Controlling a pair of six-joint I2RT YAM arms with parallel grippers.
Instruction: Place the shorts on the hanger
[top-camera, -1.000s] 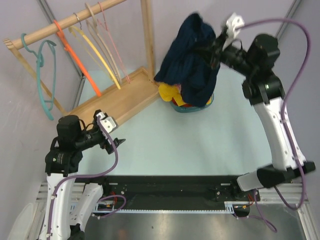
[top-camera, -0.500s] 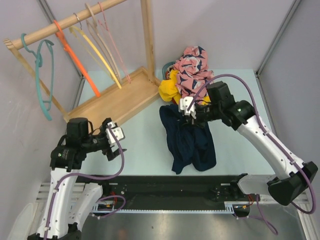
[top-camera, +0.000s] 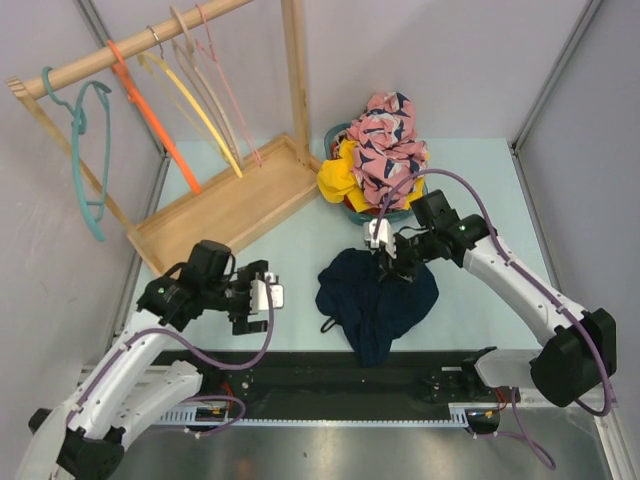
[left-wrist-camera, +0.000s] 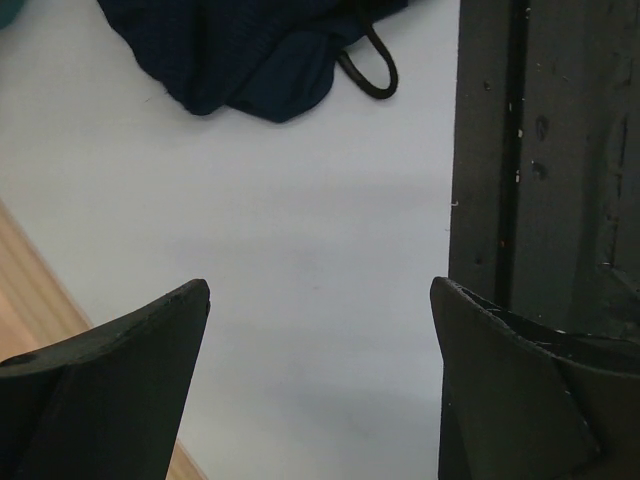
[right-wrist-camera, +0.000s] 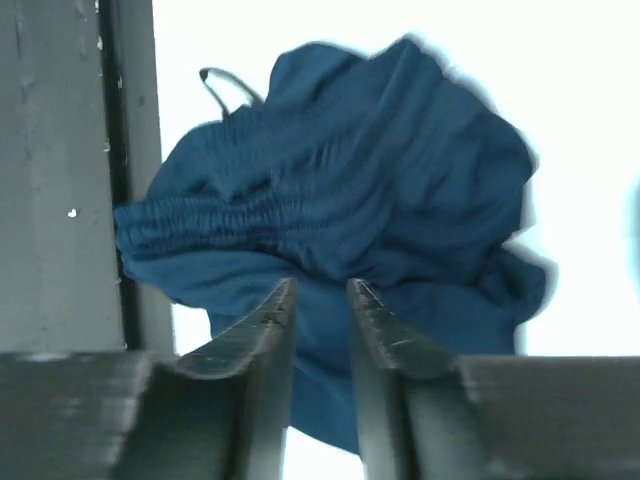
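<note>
The dark navy shorts lie crumpled in a heap on the table near its front edge, with the elastic waistband showing in the right wrist view. My right gripper hovers just over their far edge. Its jaws stand a little apart with no fabric pinched between them. My left gripper is wide open, left of the shorts and clear of them. Its wrist view shows the shorts and a drawstring loop ahead of the gripper. The pale-pink hanger hangs on the wooden rail at the back left.
A basket behind the shorts holds a pink floral garment and a yellow one. The wooden rack at the back left also carries teal, orange and yellow hangers. A black strip runs along the table's front edge.
The right arm brought the shorts down from high over the basket onto the table, where they collapsed into a heap, and its jaws parted. The left arm swung right towards the shorts.
</note>
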